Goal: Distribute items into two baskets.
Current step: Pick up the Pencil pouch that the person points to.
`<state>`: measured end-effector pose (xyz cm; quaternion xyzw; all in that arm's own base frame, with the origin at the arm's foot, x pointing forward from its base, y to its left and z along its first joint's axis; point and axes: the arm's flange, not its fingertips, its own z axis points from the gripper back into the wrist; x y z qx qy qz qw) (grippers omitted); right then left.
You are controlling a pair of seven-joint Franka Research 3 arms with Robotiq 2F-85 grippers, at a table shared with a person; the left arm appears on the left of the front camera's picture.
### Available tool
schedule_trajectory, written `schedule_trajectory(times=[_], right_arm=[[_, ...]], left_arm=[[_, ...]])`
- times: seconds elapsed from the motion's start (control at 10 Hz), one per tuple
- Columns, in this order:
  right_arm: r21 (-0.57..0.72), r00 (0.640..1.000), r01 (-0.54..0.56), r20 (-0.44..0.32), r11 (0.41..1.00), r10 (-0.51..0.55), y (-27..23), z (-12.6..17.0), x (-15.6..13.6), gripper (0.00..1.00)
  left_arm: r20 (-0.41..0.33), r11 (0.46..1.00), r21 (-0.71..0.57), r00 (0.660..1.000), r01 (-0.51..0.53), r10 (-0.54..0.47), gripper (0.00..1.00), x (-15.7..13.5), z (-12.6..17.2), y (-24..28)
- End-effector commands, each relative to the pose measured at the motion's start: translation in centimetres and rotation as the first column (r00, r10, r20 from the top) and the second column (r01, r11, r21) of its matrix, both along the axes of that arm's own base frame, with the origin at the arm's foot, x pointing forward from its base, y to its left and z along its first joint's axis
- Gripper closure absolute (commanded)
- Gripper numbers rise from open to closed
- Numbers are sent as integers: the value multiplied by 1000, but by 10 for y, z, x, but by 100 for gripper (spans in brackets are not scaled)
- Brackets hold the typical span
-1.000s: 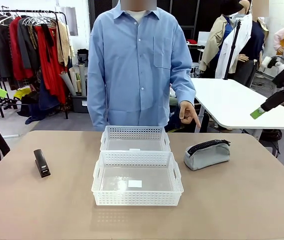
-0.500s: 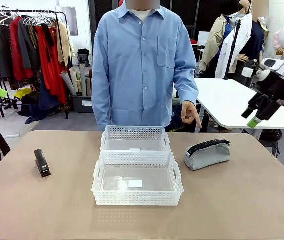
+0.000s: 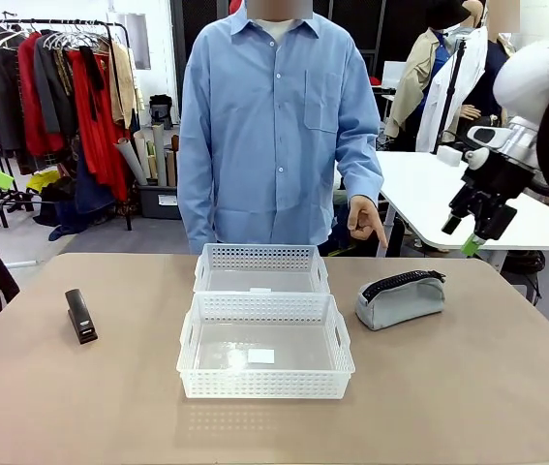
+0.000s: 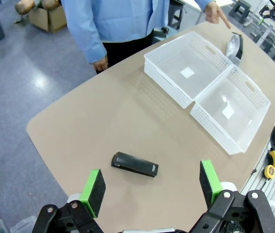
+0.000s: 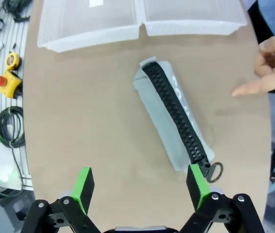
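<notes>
My right hand (image 5: 139,180), wide open and empty, hovers over the pouch (image 5: 173,121), lying diagonally toward the frame's lower right.

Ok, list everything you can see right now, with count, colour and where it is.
near basket: 1, white, table centre.
far basket: 1, white, directly behind it.
pouch: 1, grey with black zipper, right of the baskets.
stapler: 1, black, left of the baskets.
table: 1, tan.
person: 1, blue shirt, far side; hand pointing down near the pouch.
left gripper: 1, black, green pads, open, raised, aimed at the stapler.
right gripper: 1, same colours, open, raised, aimed at the pouch.
</notes>
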<state>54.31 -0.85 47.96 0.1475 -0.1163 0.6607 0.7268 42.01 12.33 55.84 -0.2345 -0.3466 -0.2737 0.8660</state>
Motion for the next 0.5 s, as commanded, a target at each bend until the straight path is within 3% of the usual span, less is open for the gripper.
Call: schedule_trajectory(times=[0.0,0.4], right_arm=[[-50,998,-70,-6,996,70,2,1,18,0],[-141,978,-206,-8,968,207,22,-30,46,0]], left_arm=[[3,1000,-8,1000,7,-7,0,0,0,1],[3,1000,-8,1000,7,-7,0,0,0,1]])
